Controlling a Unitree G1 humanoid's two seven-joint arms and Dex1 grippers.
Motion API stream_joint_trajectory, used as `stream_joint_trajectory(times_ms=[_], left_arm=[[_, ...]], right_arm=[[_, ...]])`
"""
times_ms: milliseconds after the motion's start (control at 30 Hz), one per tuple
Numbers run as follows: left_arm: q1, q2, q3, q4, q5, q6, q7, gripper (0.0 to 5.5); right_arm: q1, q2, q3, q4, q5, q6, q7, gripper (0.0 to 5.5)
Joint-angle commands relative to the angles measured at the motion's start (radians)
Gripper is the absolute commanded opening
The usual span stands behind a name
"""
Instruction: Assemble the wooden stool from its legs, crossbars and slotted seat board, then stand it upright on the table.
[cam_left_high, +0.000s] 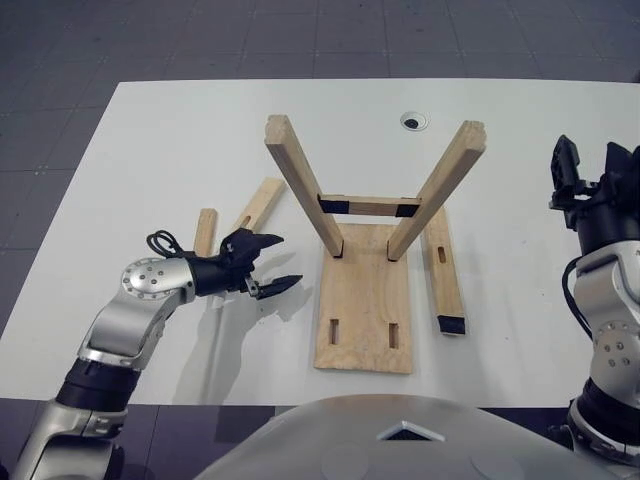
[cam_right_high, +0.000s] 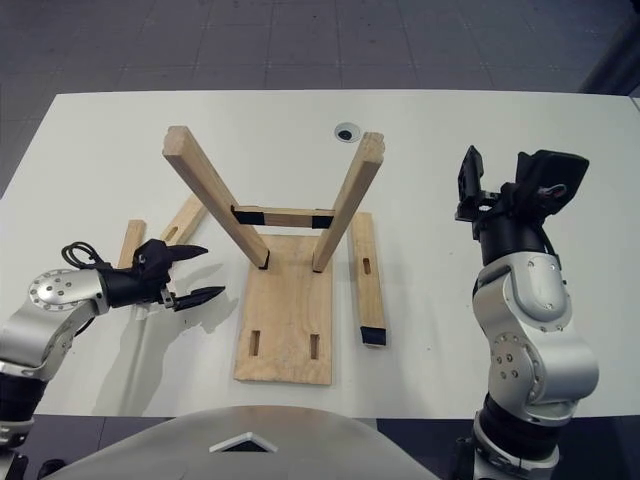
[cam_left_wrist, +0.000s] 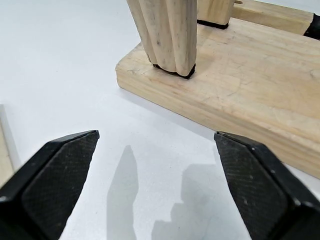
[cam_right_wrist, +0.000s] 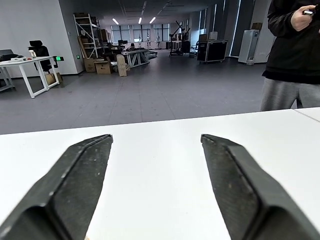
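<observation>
Seat board (cam_left_high: 362, 300) and legs (cam_left_high: 300, 180) look like pale bare wood with the grain showing. Table (cam_left_high: 150, 150) is smooth matt white. Pads (cam_left_wrist: 55, 180) on the left gripper (cam_left_wrist: 155, 145) are black, finely textured.

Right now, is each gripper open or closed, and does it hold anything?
Left gripper: open, holding nothing, beside the seat board.
Right gripper: open, holding nothing.
</observation>
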Motion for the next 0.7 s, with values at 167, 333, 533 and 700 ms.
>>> stream_joint_trajectory(times_ms=[167,333,533,700], left_arm=[[0.085,-0.184,0.189,-0.223,0.046,0.128,0.394,4.31],[0.144,-0.317,0.147,-0.386,0.129,0.167,0.586,4.31],[0.162,-0.495,-0.006,-0.451,0.202,0.191,0.730,4.31],[0.165,-0.563,-0.062,-0.449,0.221,0.200,0.763,4.31]], right_arm=[[0.081,0.063,0.095,-0.039,-0.096,-0.018,0.008,4.78],[0.133,0.090,0.219,-0.069,-0.210,-0.034,0.002,5.20],[0.156,0.149,0.336,-0.036,-0.310,-0.051,-0.003,5.20],[0.156,0.183,0.376,-0.006,-0.355,-0.067,0.013,5.20]])
